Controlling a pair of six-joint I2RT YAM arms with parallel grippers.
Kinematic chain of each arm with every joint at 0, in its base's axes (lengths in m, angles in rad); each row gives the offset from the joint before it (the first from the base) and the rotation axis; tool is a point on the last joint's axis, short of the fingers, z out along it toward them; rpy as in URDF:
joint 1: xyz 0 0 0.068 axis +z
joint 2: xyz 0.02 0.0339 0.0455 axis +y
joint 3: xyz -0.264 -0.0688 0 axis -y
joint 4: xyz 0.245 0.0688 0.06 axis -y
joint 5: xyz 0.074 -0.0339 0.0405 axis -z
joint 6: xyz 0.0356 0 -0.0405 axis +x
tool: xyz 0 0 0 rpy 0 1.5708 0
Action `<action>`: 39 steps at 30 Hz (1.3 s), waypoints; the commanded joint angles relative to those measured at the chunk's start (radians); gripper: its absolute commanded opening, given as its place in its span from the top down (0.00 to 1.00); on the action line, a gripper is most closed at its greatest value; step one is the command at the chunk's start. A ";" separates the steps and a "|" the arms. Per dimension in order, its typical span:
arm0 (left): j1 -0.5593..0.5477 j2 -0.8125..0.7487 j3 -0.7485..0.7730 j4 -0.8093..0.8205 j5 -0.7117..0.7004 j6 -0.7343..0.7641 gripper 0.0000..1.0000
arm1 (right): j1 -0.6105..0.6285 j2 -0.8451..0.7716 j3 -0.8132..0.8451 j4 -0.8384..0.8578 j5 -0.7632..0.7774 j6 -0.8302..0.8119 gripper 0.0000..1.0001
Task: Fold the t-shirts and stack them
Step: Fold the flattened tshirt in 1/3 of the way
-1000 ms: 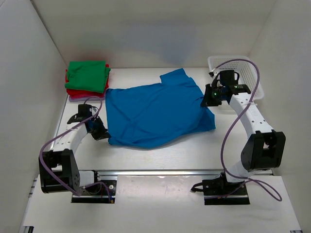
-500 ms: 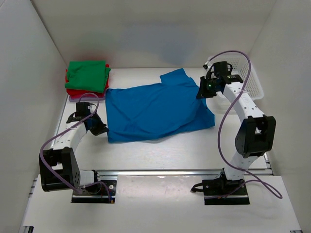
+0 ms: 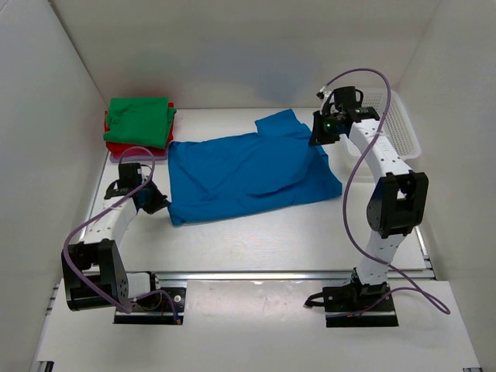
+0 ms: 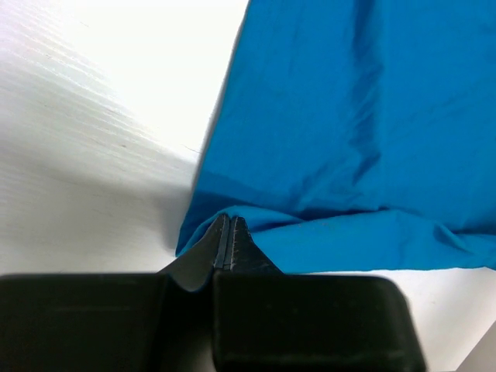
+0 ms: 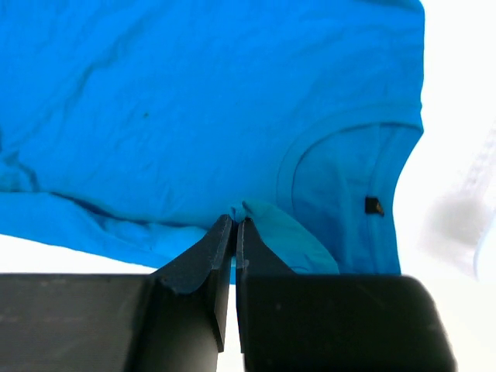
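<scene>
A bright blue t-shirt (image 3: 248, 174) lies spread across the middle of the table, its neck opening (image 5: 341, 167) toward the right. My left gripper (image 3: 159, 204) is shut on its near left corner (image 4: 229, 221), low by the table. My right gripper (image 3: 318, 139) is shut on a pinched fold at the shirt's right edge (image 5: 235, 221), near the collar. At the back left sits a stack of folded t-shirts: green (image 3: 139, 120) on top, red (image 3: 116, 146) under it, and a pale pink edge (image 3: 128, 157) at the bottom.
A white mesh basket (image 3: 403, 128) stands at the back right, just beyond my right arm, and its blurred edge (image 5: 480, 209) shows in the right wrist view. White walls close in the table on the left, back and right.
My right gripper has moved toward the back and left with the shirt's right edge. My left gripper has slid back a little, and the shirt's near hem has drawn away from the front edge.
</scene>
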 commanded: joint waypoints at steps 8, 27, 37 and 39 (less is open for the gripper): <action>-0.011 -0.015 -0.055 0.067 -0.045 -0.007 1.00 | 0.041 0.098 0.146 0.024 0.028 -0.032 1.00; -0.042 0.055 -0.029 0.100 -0.082 0.041 1.00 | 0.061 0.381 0.537 -0.106 0.033 -0.061 1.00; -0.049 0.071 0.020 0.171 -0.128 0.053 1.00 | 0.058 0.433 0.560 -0.091 0.053 -0.058 1.00; -0.040 0.065 0.026 0.177 -0.131 0.047 1.00 | 0.050 0.430 0.557 -0.094 0.055 -0.056 0.99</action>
